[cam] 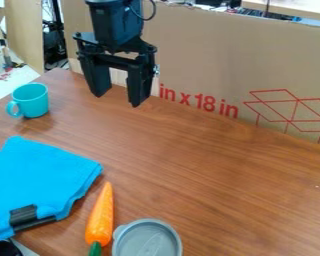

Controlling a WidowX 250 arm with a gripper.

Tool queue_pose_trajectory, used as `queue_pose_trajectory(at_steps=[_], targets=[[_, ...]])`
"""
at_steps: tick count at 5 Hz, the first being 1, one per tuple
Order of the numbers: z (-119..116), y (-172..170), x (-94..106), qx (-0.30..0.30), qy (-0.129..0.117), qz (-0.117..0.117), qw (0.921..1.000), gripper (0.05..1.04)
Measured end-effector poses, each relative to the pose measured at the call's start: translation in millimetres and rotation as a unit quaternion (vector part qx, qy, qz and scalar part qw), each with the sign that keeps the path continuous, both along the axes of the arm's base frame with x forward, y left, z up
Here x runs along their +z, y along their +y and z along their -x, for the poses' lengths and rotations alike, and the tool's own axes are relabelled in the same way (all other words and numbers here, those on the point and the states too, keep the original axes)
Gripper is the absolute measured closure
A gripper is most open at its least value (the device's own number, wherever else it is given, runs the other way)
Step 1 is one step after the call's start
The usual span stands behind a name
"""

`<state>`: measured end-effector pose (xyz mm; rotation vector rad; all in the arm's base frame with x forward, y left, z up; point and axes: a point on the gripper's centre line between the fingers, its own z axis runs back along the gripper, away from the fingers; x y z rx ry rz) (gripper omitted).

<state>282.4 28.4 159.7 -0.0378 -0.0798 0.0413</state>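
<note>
With 12 o'clock at the far side of the view, one wooden table point(223, 175) spreads through the middle and down to 6 o'clock. One cardboard panel point(209, 60) stands behind it, from about 11 round to 3, with red print and a red line drawing low on its face.

One black arm point(114, 22) comes in from the top edge toward 11 o'clock and hangs nearly straight down, its gripper point(117, 100) above the table, in front of the panel. The two fingers point downward and are spread well apart, with nothing pinched between them.

One blue cloth point(39, 180) lies folded at 8 o'clock, one corner pointing to 12 and another to 3, with a black strip point(22, 216) at its near side. One round gray dish point(149, 242) sits at 6 o'clock, cut off by the bottom edge, its small tab toward 10.

One teal cup point(34, 106) stands upright between 9 and 10 o'clock, at the gripper's 9 o'clock and apart from it. Its long axis is vertical, its mouth faces up, and its handle points to 8.

One orange carrot point(101, 215) lies at 7, between cloth and dish; its long axis runs nearly 12 to 6, narrow tip toward 12, green end toward 6.
</note>
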Motion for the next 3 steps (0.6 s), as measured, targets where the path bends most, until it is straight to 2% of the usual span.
queue_pose_trajectory(at_steps=[1,2,3], targets=[[2,0,-6.5,0.001,0.012,0.003,0.9999,0.083],[20,-5,-6.9,-0.007,0.011,0.010,0.9999,0.083],[42,-24,3.9,-0.029,-0.001,0.010,0.9995,0.083]])
